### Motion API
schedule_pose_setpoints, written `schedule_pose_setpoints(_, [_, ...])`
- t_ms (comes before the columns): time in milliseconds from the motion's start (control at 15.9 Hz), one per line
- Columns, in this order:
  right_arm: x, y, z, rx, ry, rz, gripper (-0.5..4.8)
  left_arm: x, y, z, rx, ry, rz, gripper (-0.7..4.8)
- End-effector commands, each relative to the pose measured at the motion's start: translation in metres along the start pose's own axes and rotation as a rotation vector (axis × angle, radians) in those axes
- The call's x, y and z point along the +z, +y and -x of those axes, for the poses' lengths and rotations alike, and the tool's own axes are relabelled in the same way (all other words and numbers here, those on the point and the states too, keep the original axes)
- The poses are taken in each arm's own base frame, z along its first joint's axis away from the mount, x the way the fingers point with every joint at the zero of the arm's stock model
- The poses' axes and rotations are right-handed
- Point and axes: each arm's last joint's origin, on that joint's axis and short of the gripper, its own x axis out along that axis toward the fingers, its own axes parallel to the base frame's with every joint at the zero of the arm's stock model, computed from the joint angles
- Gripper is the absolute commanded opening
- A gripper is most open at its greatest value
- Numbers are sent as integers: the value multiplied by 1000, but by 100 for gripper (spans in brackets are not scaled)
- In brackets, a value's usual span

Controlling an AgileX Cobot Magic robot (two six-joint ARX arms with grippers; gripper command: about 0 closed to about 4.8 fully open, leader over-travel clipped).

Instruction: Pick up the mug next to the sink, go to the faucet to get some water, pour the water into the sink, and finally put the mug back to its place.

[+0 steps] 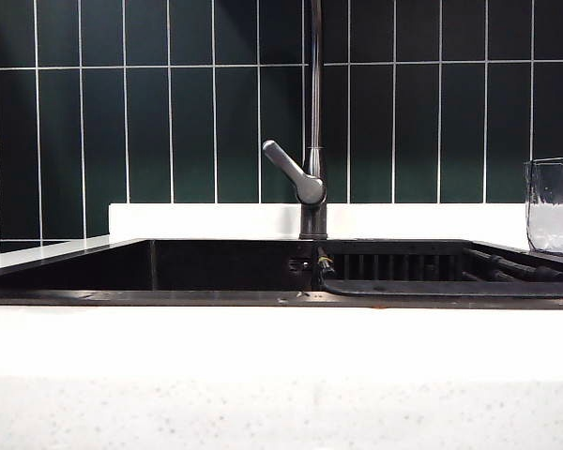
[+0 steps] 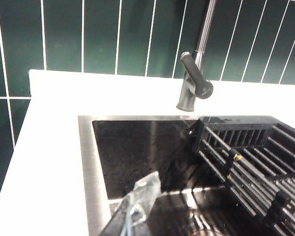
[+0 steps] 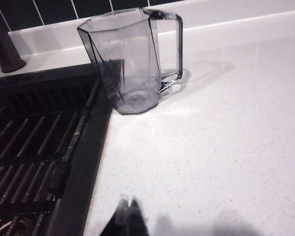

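The clear faceted mug [image 3: 129,59] stands upright on the white counter beside the sink's rim [image 3: 88,157], its handle turned away from the basin; it also shows at the exterior view's right edge as the mug [image 1: 554,206]. My right gripper [image 3: 128,204] is shut, empty, low over the counter, well short of the mug. The grey faucet [image 1: 311,141] rises behind the black sink [image 1: 216,267], lever slanting left. My left gripper [image 2: 142,189] is shut, empty, hovering over the sink's left end [image 2: 137,142]. Neither gripper shows in the exterior view.
A black ribbed rack [image 2: 255,162] fills the sink's right half. White counter [image 3: 226,137] stretches right of the mug and along the front [image 1: 281,375]. A dark green tiled wall [image 1: 169,103] with a white ledge stands behind.
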Motion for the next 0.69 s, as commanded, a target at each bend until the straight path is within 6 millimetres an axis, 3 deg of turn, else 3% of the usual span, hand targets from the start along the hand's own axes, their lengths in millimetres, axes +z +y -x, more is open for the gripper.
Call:
schedule_pose_setpoints(63, [-1, 0, -1, 0, -6, -2, -8, 2, 0, 0, -6, -8, -5, -5])
schedule_pose_setpoints(504, [-1, 0, 0, -1, -7, -1, -8, 2, 1, 1, 4, -18, -7, -5])
schedule_pose_setpoints(693, [-1, 0, -1, -1, -7, -1, -8, 5, 12, 4, 124, -51, -22, -5])
